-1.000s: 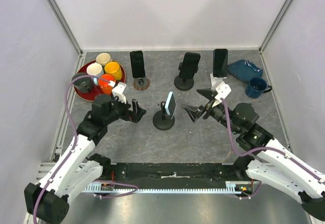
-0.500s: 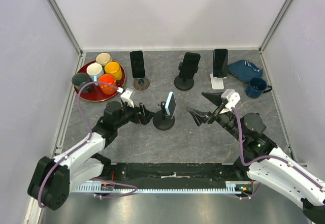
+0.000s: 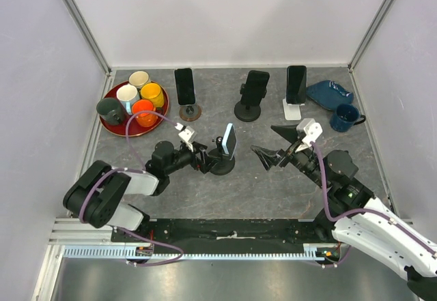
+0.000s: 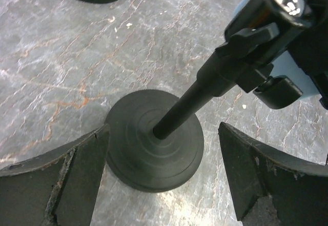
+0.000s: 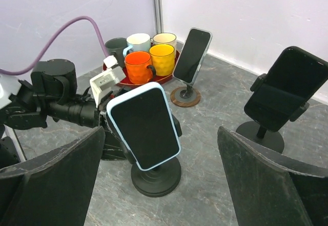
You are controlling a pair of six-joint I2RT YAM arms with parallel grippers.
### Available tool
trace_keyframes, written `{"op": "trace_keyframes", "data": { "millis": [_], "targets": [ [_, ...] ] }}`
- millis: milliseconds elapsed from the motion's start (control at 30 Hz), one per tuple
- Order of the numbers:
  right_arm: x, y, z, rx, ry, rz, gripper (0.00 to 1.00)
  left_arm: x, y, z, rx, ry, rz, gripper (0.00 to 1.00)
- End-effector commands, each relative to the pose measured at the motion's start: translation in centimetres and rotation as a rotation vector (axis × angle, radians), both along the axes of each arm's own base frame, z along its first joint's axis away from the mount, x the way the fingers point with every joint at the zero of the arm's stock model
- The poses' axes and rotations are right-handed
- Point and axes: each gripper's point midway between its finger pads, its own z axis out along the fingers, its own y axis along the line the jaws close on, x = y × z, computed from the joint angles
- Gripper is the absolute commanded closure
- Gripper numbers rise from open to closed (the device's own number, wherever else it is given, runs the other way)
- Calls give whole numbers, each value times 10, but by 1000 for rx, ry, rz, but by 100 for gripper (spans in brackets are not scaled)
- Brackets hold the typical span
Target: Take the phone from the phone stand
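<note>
A phone with a pale blue case (image 3: 231,139) sits clamped in a black stand with a round base (image 3: 220,164) at the table's middle. It faces the right wrist view (image 5: 145,126). My left gripper (image 3: 203,159) is open, low at the table, its fingers either side of the stand's base (image 4: 154,153) without touching it. The stand's post and clamp show above (image 4: 246,36). My right gripper (image 3: 263,152) is open and empty, to the right of the phone, pointing at its screen.
Three other phones on stands stand at the back: on a wooden-base stand (image 3: 185,86), on a black stand (image 3: 255,88), on a white stand (image 3: 295,84). A red tray (image 3: 113,125) with several mugs is back left. A blue dish (image 3: 329,93) and blue mug (image 3: 345,117) are back right.
My left arm has stretched low and to the right until its open fingers flank the stand's base. My right gripper drew back a little a second ago and is still moving slowly.
</note>
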Motion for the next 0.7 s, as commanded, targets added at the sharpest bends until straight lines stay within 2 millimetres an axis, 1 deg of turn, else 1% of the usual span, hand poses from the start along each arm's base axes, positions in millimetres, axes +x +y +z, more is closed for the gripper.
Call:
{"op": "trace_keyframes", "data": {
  "millis": [0, 67, 100, 133, 167, 200, 233, 267, 300, 333, 367, 433, 567, 667],
  "targets": [
    [-4, 4, 26, 24, 1, 27, 2, 10, -19, 46, -68, -269, -99, 9],
    [-2, 5, 28, 11, 11, 26, 2, 11, -23, 41, -60, -262, -124, 10],
    [-2, 6, 29, 10, 14, 29, 2, 12, -25, 38, -57, -256, -133, 13],
    [0, 8, 32, 9, 15, 30, 2, 14, -27, 40, -60, -273, -140, 16],
    [-1, 10, 32, 9, 21, 36, 2, 16, -28, 33, -55, -265, -142, 17],
    [1, 12, 30, 3, 28, 42, 2, 16, -30, 34, -62, -277, -152, 18],
    [1, 14, 33, 3, 31, 47, 2, 18, -33, 42, -84, -317, -163, 23],
    [1, 16, 32, 2, 41, 56, 2, 18, -36, 37, -88, -311, -179, 32],
    [3, 21, 28, -7, 56, 64, 2, 17, -40, 38, -100, -315, -201, 53],
    [3, 24, 30, -7, 61, 78, 2, 19, -43, 46, -128, -341, -207, 59],
    [3, 26, 28, -11, 71, 84, 2, 20, -44, 40, -127, -329, -212, 63],
    [4, 33, 27, -11, 92, 108, 2, 21, -46, 41, -136, -343, -217, 63],
    [6, 39, 27, -12, 110, 118, 2, 21, -47, 41, -142, -346, -222, 61],
    [9, 41, 28, -13, 116, 112, 2, 22, -47, 42, -141, -353, -220, 49]
  ]
}}
